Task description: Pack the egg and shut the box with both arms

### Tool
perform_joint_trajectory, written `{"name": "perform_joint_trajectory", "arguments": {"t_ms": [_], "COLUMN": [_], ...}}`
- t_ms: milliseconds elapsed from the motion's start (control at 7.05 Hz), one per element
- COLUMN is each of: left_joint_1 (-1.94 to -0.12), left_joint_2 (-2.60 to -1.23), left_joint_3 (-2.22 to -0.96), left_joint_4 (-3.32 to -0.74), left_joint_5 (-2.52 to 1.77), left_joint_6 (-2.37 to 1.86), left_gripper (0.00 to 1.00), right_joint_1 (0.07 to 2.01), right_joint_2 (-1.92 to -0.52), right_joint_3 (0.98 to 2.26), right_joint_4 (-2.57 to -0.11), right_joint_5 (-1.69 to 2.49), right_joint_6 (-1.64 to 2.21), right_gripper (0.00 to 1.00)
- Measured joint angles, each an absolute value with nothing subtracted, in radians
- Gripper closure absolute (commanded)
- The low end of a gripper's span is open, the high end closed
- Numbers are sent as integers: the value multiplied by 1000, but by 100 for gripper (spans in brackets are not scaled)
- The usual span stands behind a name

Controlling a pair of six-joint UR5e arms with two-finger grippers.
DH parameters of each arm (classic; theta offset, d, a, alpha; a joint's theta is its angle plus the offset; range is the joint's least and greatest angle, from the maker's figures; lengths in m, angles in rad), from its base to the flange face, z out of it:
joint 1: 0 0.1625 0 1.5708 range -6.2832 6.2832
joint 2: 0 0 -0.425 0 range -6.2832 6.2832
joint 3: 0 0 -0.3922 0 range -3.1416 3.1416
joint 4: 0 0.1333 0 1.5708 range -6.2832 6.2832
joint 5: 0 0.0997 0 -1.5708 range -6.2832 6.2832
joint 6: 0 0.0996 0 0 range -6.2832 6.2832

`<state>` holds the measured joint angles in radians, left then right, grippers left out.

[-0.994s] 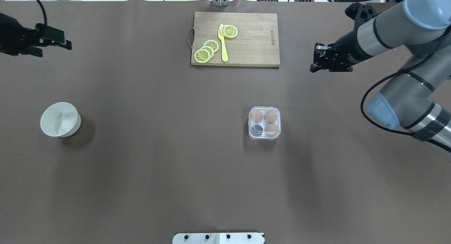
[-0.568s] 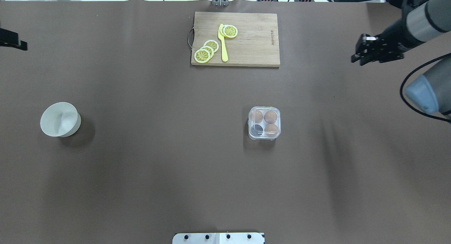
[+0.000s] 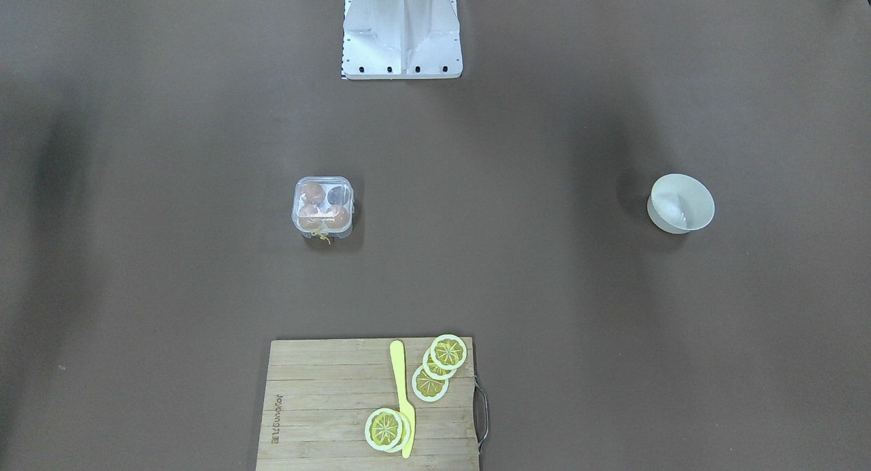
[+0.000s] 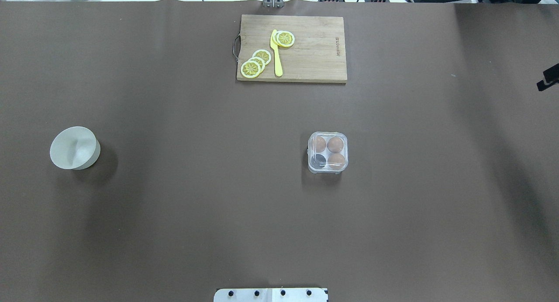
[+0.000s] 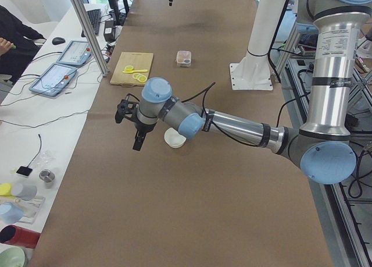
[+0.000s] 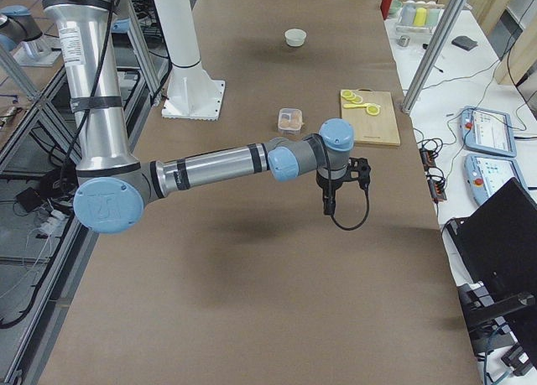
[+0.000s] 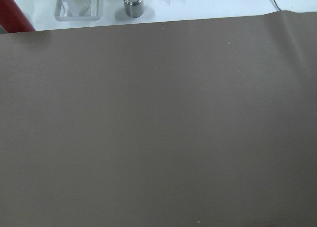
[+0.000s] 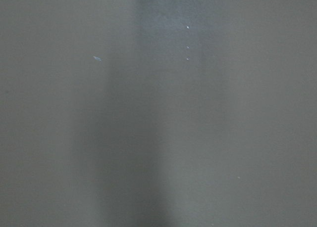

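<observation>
Extending horizontally, left arm (image 5: 232,124) and right arm (image 6: 218,163) point fingers (image 5: 138,142) downward; cannot tell whether clenched.

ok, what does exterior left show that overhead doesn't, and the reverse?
Only exterior left: the silver-grey left arm with pale blue joint caps, stretched out above the brown table, and two tablet screens on the side bench.
Only overhead: inside the clear plastic egg carton, three light-brown eggs and one empty cell; exterior left is too small to settle that.
Both: the carton, the white bowl and the wooden cutting board with yellow lemon slices.
</observation>
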<state>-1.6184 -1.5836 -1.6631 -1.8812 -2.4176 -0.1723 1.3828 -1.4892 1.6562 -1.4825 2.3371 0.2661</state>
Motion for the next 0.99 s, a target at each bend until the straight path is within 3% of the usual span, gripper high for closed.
{"name": "perform_joint_trajectory", "arguments": {"t_ms": [994], "left_joint_1": [-1591], "left_joint_2": [-1564], "left_joint_3": [-1579], "left_joint_4": [-1799], "left_joint_5": [-2278], "left_joint_6": [-132], "left_gripper": [2], "right_joint_1": [1516], "right_joint_2": [-1581], "right_joint_3": [1632], "right_joint_4": [-1503], "right_joint_5": [2391], "right_joint_6": [207], "right_gripper": [0]}}
